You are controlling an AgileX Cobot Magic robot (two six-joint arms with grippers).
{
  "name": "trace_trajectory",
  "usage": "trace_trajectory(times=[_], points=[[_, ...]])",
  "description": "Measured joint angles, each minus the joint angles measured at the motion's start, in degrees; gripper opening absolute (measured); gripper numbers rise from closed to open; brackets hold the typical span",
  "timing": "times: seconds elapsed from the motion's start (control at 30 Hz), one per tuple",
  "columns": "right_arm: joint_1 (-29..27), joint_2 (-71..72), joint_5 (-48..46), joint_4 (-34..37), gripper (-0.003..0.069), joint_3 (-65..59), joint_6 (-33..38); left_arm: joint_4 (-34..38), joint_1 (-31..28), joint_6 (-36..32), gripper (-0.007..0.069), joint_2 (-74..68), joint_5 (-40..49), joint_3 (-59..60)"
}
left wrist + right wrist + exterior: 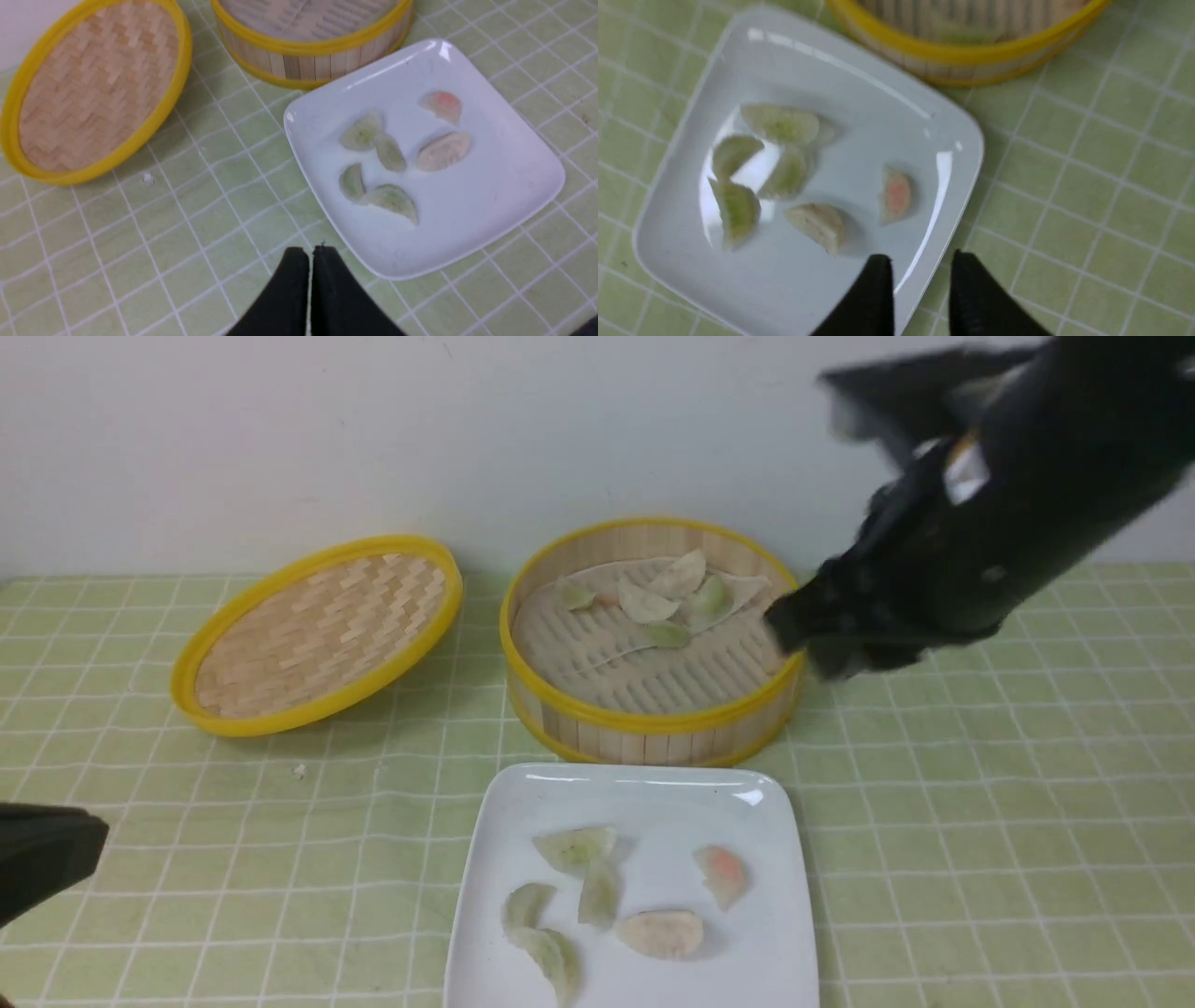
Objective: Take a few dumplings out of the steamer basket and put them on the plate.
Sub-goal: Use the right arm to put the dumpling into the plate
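Observation:
The steamer basket (653, 728) stands at the back centre with several pale dumplings (667, 597) on its floor. In front of it the white square plate (775, 933) holds several more dumplings (574, 847), one of them pinkish (724, 873). My right gripper (794, 635), blurred, hangs above the basket's right rim. In the right wrist view my right gripper (920, 263) is open and empty over the plate's (878, 130) edge. My left gripper (310, 252) is shut and empty, high above the table, well to the left of the plate.
The shallow woven bamboo lid (317, 635) with a yellow rim leans tilted to the left of the steamer basket. A green checked cloth (980, 821) covers the table. A small white crumb (300, 770) lies on the cloth. A pale wall stands close behind.

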State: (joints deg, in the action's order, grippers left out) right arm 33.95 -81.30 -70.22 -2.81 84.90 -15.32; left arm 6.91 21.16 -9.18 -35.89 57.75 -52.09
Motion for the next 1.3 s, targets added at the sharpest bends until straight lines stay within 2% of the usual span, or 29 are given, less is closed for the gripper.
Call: trace_trajectory(times=[0.07, 0.13, 0.23, 0.4, 0.43, 0.47, 0.53, 0.63, 0.67, 0.7, 0.8, 0.93, 1.1, 1.3], points=[[0.00, 7.43, 1.36, -1.89, 0.0030, -1.70, -2.61, 0.00, 0.00, 0.00, -0.0006, 0.00, -1.79, 0.00], [0.00, 16.84, 5.23, -3.57, -0.0003, -6.44, -5.31, 0.00, 0.00, 0.00, -0.0006, 0.00, -3.15, 0.00], [0.00, 28.47, 11.93, -5.16, -0.0012, -13.93, -7.35, 0.26, 0.00, 0.00, -0.0006, 0.00, -3.15, 0.00], [0.00, 52.33, 32.01, -9.06, -0.0014, -35.68, -8.26, 2.85, 0.00, 0.00, -0.0006, 0.00, -3.10, 0.00], [0.00, 53.22, 32.68, -9.33, -0.0014, -36.54, -8.30, 3.10, 0.00, 0.00, -0.0006, 0.00, -3.10, 0.00], [0.00, 60.09, 36.80, -11.33, -0.0014, -42.91, -8.84, 5.07, 0.00, 0.00, -0.0006, 0.00, -3.45, 0.00], [0.00, 66.70, 38.95, -14.15, -0.0014, -48.81, -10.53, 7.52, 0.00, -0.05, -0.0006, 0.00, -4.37, 0.00], [0.00, 77.12, 39.66, -19.17, -0.0014, -54.69, -16.91, 10.48, 0.00, -1.14, -0.0006, 0.00, -5.62, 0.00], [0.00, 80.79, 40.23, -22.28, -0.0014, -56.95, -21.18, 11.01, 0.00, -2.05, -0.0006, 0.00, -5.79, 0.04], [0.00, 80.79, 40.23, -22.75, -0.0014, -57.16, -21.18, 11.01, 0.00, -2.19, -0.0006, 0.00, -5.79, 0.06], [0.00, 82.22, 40.82, -29.94, -0.0014, -58.26, -29.39, 12.45, -0.06, -2.64, -0.0006, 0.87, -6.62, 1.04], [0.00, 82.24, 41.16, -31.62, -0.0014, -58.43, -32.42, 14.08, -0.06, -2.64, -0.0006, 4.35, -8.70, 3.84], [0.00, 82.29, 41.16, -31.91, -0.0014, -58.50, -32.88, 14.98, -0.06, -1.91, -0.0006, 11.79, -15.72, 10.24], [0.00, 82.31, 41.16, -32.11, -0.0014, -58.50, -33.01, 22.84, -0.06, 0.46, -0.0006, 14.93, -20.58, 15.39]])
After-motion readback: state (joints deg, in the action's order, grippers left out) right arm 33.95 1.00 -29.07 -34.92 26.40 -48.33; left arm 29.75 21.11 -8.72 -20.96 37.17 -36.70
